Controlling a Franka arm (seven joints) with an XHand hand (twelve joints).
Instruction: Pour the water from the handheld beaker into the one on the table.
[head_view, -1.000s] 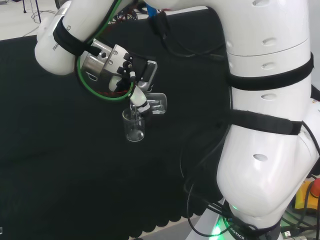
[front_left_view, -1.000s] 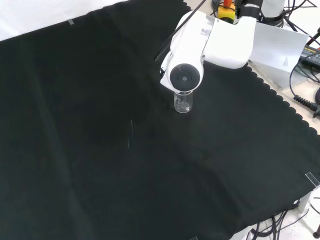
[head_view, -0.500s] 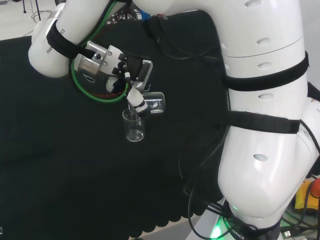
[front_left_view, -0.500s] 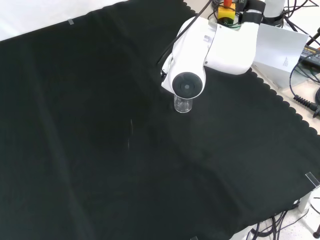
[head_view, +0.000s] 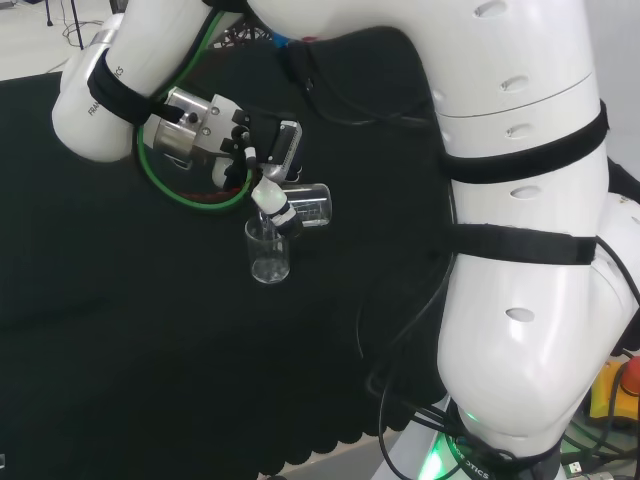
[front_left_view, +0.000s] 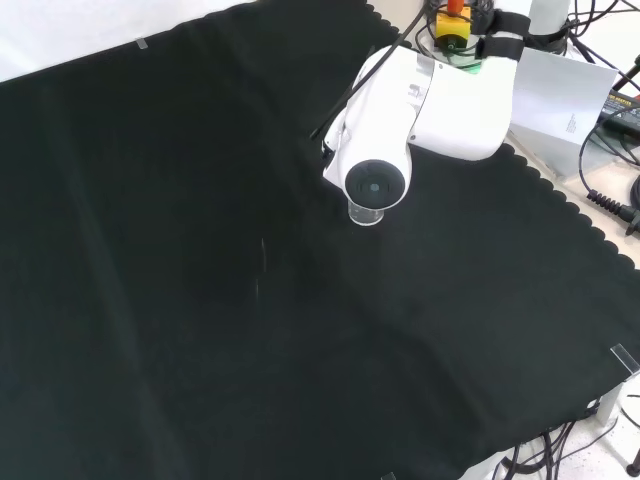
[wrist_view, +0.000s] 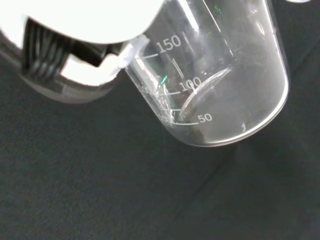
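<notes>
With its fingers curled round the handheld beaker (head_view: 312, 204), the hand (head_view: 262, 165) tips it sideways, mouth just above the standing beaker (head_view: 268, 252), so water drops in.

- You're in a robotics lab: a white arm (head_view: 520, 250) works over a bench draped in black cloth (front_left_view: 180, 250).
- Graduated glass beakers (wrist_view: 220, 75) and loose cables (front_left_view: 610, 205) show it.
</notes>
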